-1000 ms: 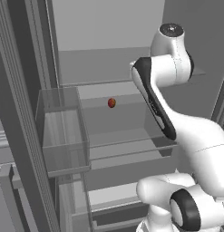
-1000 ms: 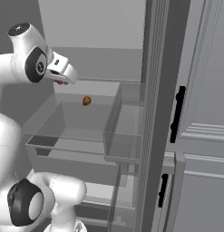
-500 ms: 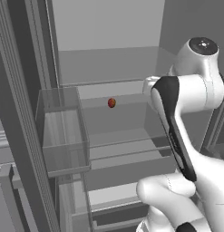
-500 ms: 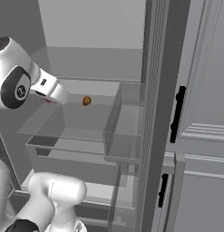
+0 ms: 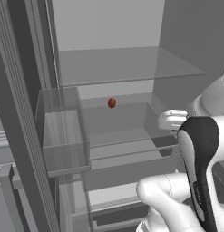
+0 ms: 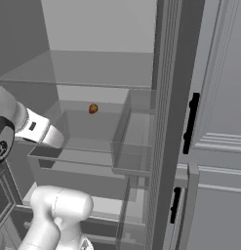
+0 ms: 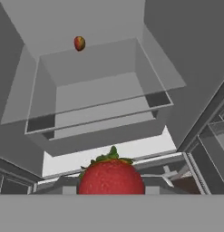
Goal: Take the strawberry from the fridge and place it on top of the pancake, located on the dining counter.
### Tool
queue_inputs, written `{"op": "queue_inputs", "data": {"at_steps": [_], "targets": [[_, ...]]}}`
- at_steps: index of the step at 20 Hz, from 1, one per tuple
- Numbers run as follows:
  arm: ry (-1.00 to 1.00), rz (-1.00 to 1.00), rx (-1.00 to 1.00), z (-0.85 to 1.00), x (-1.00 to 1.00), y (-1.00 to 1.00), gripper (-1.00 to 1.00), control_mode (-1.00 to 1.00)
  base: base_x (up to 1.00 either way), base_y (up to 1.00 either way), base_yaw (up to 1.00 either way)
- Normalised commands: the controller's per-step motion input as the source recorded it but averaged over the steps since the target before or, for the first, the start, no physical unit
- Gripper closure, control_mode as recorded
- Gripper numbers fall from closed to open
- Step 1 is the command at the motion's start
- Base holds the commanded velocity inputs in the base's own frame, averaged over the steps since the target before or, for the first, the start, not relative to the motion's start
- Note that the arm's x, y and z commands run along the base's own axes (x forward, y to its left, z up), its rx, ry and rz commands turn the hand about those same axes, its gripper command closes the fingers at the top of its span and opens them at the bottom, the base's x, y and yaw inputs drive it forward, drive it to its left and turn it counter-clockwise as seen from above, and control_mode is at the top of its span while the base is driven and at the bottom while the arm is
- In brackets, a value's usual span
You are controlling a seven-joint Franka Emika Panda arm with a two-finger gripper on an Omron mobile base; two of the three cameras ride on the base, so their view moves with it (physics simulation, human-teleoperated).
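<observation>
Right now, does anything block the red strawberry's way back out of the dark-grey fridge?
Nothing visible does. The red strawberry sits in the gripper, short of the dark-grey fridge's clear glass shelves; a small red-orange fruit lies farther in on a shelf.

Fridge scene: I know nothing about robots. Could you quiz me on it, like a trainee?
1. True or false: the fridge stands open.
2. In the hand view, the strawberry is: A) far back on a shelf, B) close up at the bottom edge, C) in a door bin.
3. What lies at the back of the glass shelf?

Key: 1 true; 2 B; 3 a small red-orange fruit.
</observation>
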Motion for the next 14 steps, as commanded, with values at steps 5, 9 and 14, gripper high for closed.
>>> {"op": "queue_inputs", "data": {"at_steps": [5, 9, 14], "targets": [[0.07, 0.13, 0.00, -0.30, -0.20, 0.04, 1.00, -1.00, 0.00, 0.00, 0.00], [0.23, 0.00, -0.11, -0.24, 0.06, 0.04, 1.00, -1.00, 0.00, 0.00, 0.00], [0.09, -0.05, -0.08, -0.28, 0.00, 0.00, 1.00, -1.00, 0.00, 0.00, 0.00]]}}
